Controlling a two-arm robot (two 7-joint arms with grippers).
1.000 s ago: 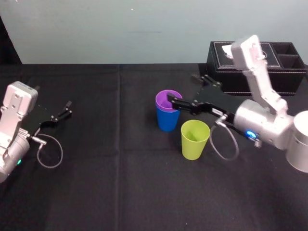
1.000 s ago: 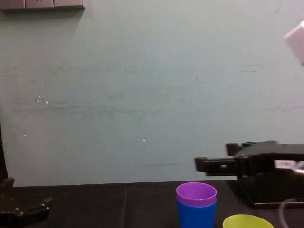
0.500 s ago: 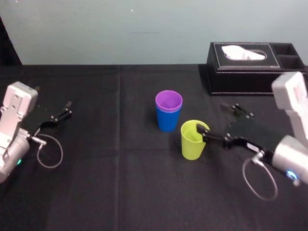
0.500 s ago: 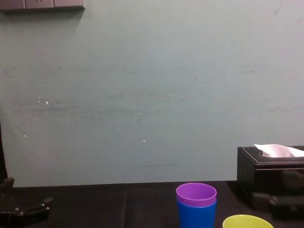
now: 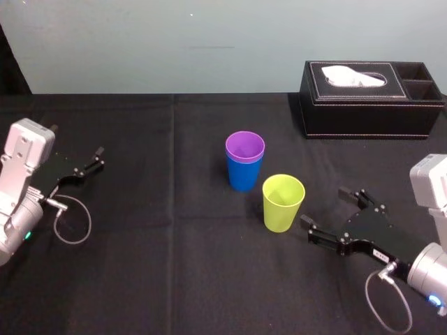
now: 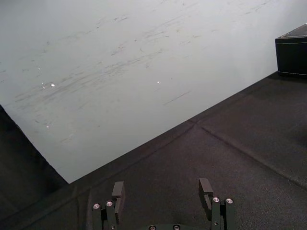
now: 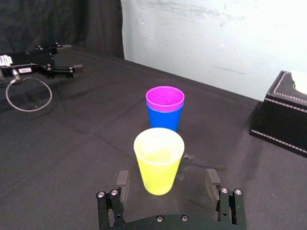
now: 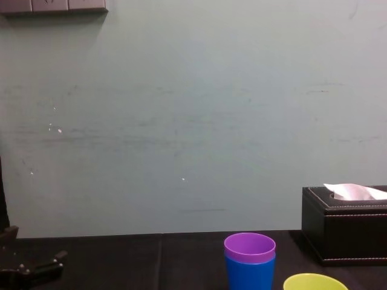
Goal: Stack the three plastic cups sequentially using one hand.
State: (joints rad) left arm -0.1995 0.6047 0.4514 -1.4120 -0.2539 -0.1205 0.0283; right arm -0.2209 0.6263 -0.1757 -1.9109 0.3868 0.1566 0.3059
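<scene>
The purple cup (image 5: 245, 147) sits nested inside the blue cup (image 5: 244, 176) at the table's middle. Both also appear in the chest view, the purple cup (image 8: 250, 246) over the blue cup (image 8: 250, 275). The yellow-green cup (image 5: 283, 203) stands alone, upright, just in front and to the right of them. My right gripper (image 5: 325, 208) is low over the table to the right of the yellow-green cup, open, its fingers apart from the cup. In the right wrist view the yellow-green cup (image 7: 159, 159) stands just ahead of the open right gripper (image 7: 167, 181). My left gripper (image 5: 84, 166) rests open at the far left.
A black tissue box (image 5: 370, 98) with a side compartment stands at the back right, behind the right arm. A cable loop (image 5: 72, 222) lies by the left arm. Black cloth covers the table (image 5: 174, 279), with a pale wall behind.
My right gripper has drawn back from above the purple cup, swung toward me and dropped low to the right of the yellow-green cup. The cups and left arm have not moved.
</scene>
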